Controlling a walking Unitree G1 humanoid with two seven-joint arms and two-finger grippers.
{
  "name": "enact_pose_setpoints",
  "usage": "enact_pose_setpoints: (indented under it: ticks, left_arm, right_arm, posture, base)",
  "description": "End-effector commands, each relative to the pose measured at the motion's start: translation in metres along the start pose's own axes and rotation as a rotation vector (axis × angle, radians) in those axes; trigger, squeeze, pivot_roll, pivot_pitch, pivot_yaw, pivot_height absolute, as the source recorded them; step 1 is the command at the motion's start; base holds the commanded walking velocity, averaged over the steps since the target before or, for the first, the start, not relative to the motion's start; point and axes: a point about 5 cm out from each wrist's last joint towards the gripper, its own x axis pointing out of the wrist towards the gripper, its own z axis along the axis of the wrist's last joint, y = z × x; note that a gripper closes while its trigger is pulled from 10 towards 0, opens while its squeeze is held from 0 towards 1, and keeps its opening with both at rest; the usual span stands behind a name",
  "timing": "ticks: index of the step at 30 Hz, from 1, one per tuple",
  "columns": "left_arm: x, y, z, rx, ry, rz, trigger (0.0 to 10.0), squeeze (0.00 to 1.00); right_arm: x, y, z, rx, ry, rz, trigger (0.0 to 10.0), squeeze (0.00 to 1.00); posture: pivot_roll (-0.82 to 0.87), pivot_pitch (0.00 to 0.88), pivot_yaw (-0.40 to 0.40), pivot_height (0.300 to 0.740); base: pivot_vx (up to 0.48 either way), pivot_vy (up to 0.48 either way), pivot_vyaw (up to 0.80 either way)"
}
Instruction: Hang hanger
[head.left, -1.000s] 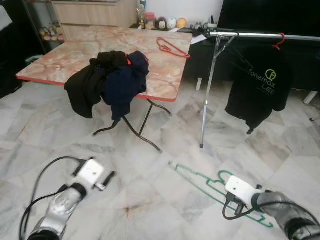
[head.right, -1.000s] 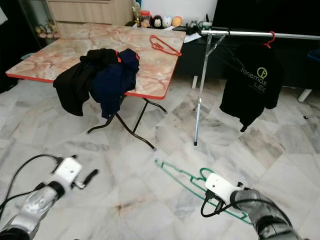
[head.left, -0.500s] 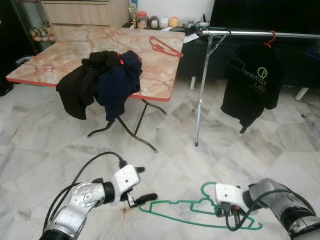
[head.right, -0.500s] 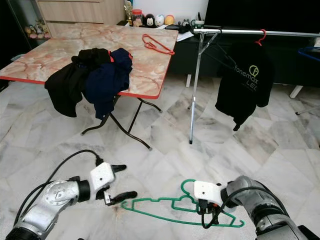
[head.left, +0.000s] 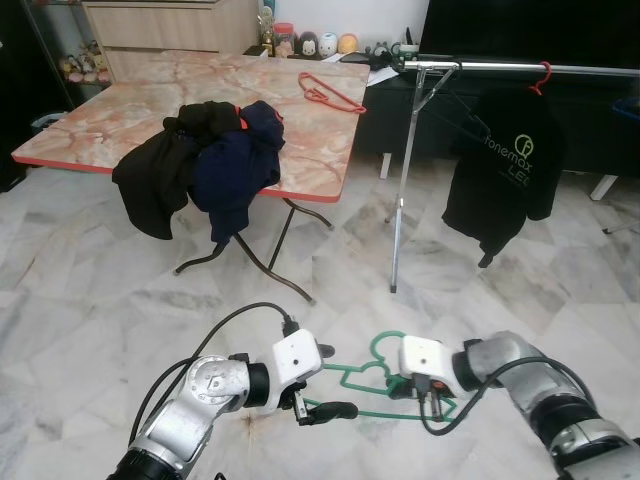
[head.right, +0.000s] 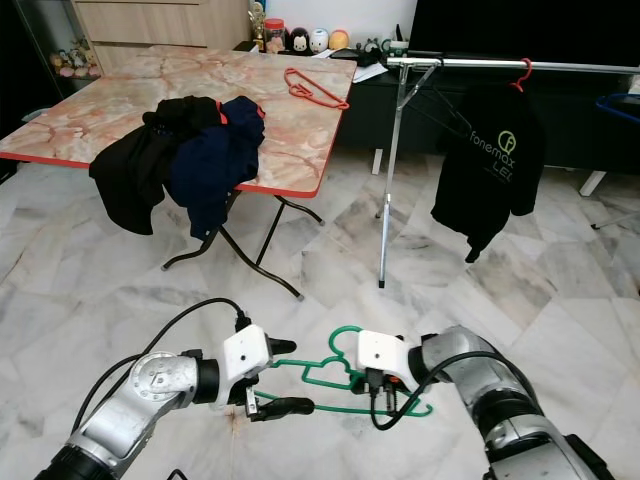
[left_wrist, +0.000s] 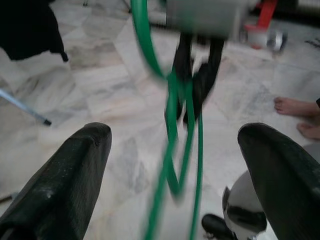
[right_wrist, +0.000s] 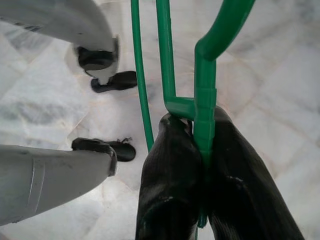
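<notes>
The green hanger (head.left: 372, 378) is held high above the marble floor (head.left: 120, 300), well in front of the clothes rack (head.left: 440, 68) that carries a black T-shirt (head.left: 503, 170). The right gripper (right_wrist: 197, 150) has its fingers pinched tight on the hanger's stem below the hook. The left gripper (head.left: 325, 381) faces it with fingers spread wide, the hanger's wire apparently between them, though the blurred wrist view leaves contact uncertain. A table (head.left: 330, 150) stands left of the rack.
</notes>
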Motion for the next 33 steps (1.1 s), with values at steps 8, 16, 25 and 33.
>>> enact_pose_setpoints:
  ticks: [8, 16, 25, 33]
  left_arm:
    - [0.005, -0.006, 0.0, 0.044, 0.084, -0.076, 10.0, 0.0]
    - [0.006, -0.009, -0.022, 0.074, 0.249, -0.088, 10.0, 0.0]
    - [0.011, -0.005, -0.014, 0.049, 0.197, -0.038, 0.0, 0.0]
    - [0.009, -0.002, -0.012, 0.058, 0.206, -0.04, 0.0, 0.0]
  right_arm:
    - [0.008, -0.001, 0.008, -0.122, 0.085, 0.003, 10.0, 0.0]
    - [0.017, -0.004, 0.021, -0.16, 0.064, -0.012, 10.0, 0.0]
    - [0.027, 0.0, 0.03, -0.191, 0.041, 0.007, 10.0, 0.0]
    - [0.024, -0.001, 0.027, -0.198, 0.058, 0.001, 10.0, 0.0]
  posture:
    - [0.02, 0.0, -0.051, 0.74]
    - [0.02, 0.0, -0.05, 0.74]
    - [0.02, 0.0, -0.048, 0.74]
    - [0.02, 0.0, -0.048, 0.74]
  base:
    - [0.0, 0.0, 0.0]
    - [0.0, 0.0, 0.0]
    - [0.0, 0.0, 0.0]
    - [0.0, 0.0, 0.0]
